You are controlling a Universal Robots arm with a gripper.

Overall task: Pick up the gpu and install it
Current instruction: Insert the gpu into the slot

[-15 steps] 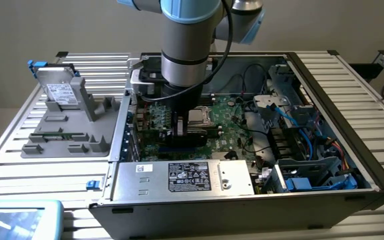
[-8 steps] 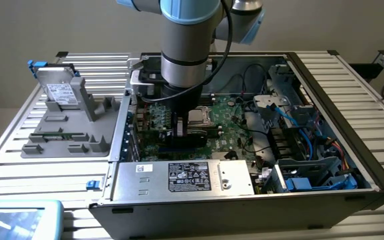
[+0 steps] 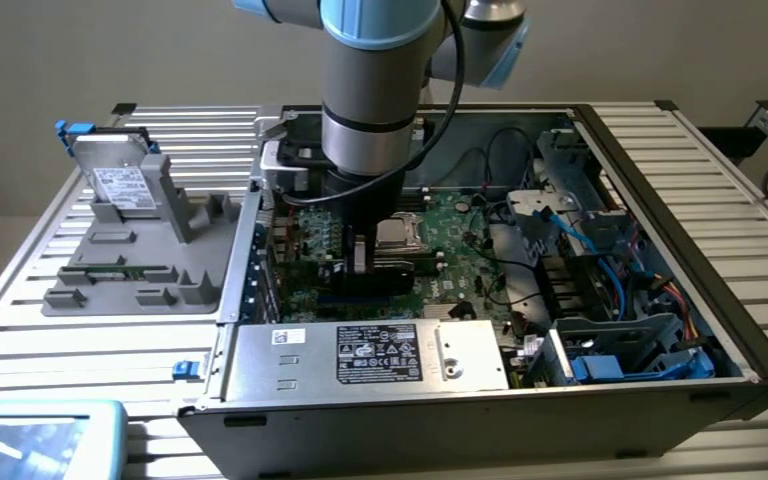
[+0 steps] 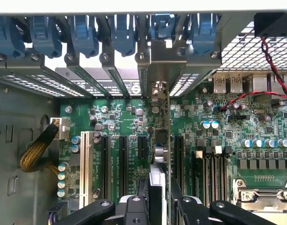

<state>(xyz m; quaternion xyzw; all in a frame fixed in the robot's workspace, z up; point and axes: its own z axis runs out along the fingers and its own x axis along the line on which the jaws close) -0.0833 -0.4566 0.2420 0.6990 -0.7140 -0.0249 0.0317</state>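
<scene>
While the arm reaches down into the open computer case (image 3: 651, 170), the end effector (image 4: 158, 201) pinches the gpu (image 4: 160, 140) edge-on — the card stands upright over the green motherboard (image 4: 218, 136), among the expansion slots, its bracket end against the case's rear slot openings.

Glossy green motherboard (image 4: 134, 122), metal case (image 3: 651, 200)

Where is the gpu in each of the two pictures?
Exterior view: the gpu stands on edge over the motherboard, below the arm inside the open computer case.
Wrist view: the gpu is seen edge-on, held between the fingers, over the expansion slots.
Shared landmark: the silver CPU socket beside the card.
</scene>
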